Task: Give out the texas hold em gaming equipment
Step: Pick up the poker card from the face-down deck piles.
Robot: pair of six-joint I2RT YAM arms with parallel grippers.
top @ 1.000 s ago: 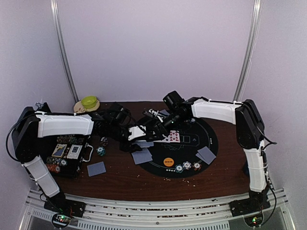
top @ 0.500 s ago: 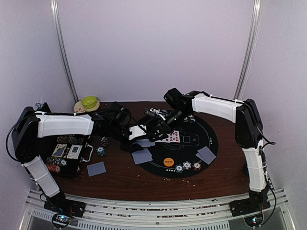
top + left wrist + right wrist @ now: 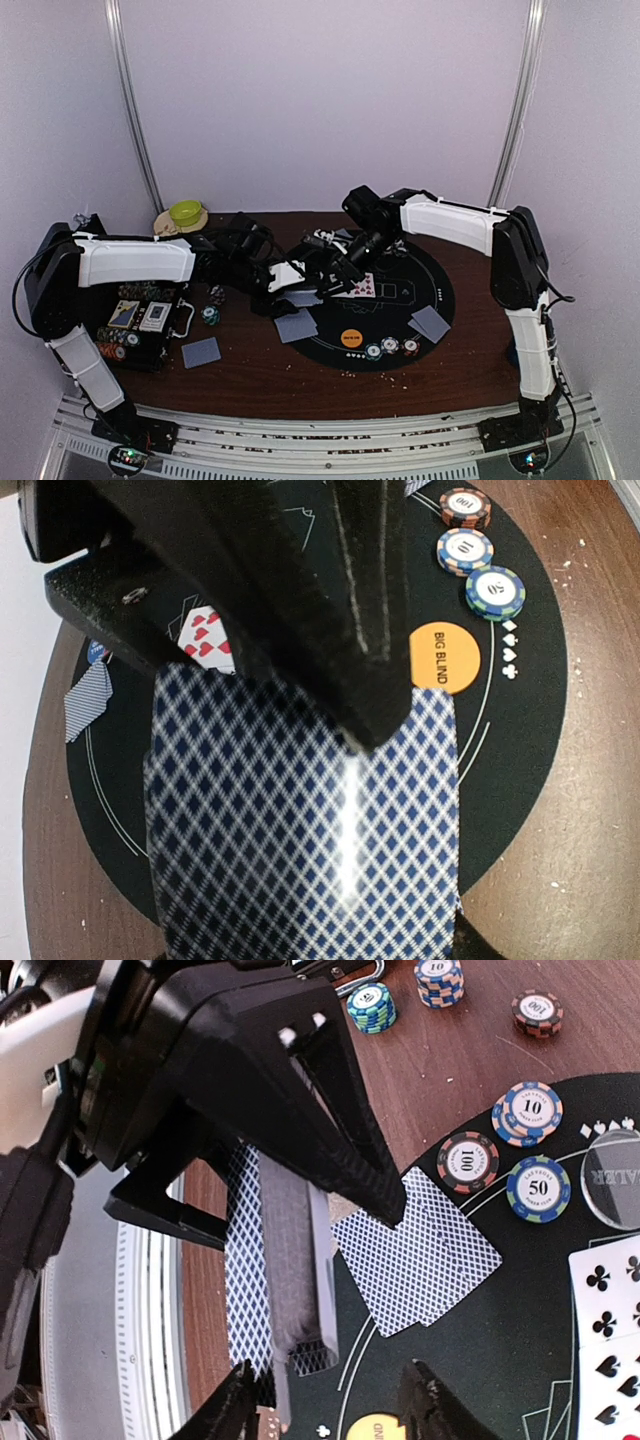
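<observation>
My left gripper is shut on a deck of blue-diamond-backed playing cards; its fingers hold the deck by its two sides. My right gripper is open, its fingers straddling the space just beyond the deck's end. Below lie a pair of face-down cards, the orange BIG BLIND button and striped chips. Face-up cards lie mid-mat.
The round black mat holds more face-down cards and three chips. Another card and chips lie on the wood by the black chip case. A green bowl sits back left.
My right gripper has shifted slightly toward the deck in the left gripper, and its jaws have narrowed a little. The left arm has stayed still.
</observation>
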